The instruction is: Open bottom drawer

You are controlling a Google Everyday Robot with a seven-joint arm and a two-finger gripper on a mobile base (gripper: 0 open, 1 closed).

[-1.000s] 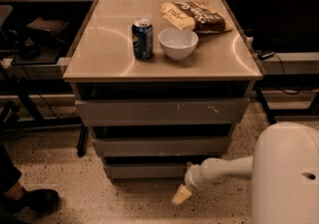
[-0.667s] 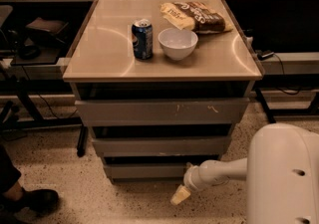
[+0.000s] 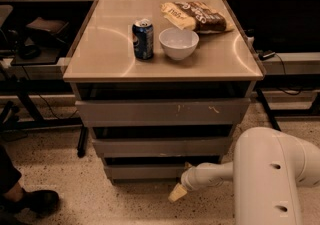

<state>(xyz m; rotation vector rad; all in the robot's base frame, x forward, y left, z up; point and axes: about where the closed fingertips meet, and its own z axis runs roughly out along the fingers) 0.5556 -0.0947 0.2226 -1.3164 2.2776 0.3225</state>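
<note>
The bottom drawer is the narrowest of three plain grey fronts under the tan table, close to the floor, its front flat and set back below the others. My gripper sits just in front of and below the drawer's right part, at the end of a white forearm that comes in from the lower right. Its pale tip points down to the left toward the floor. The big white arm housing fills the lower right corner.
Above are the mid-width drawer and the widest drawer with pale scratches. On the tabletop stand a blue can, a white bowl and a snack bag. A person's dark shoe is at lower left.
The white arm housing has shifted a little left in view. The gripper stays at the bottom drawer's right front; the drawer has not visibly moved.
</note>
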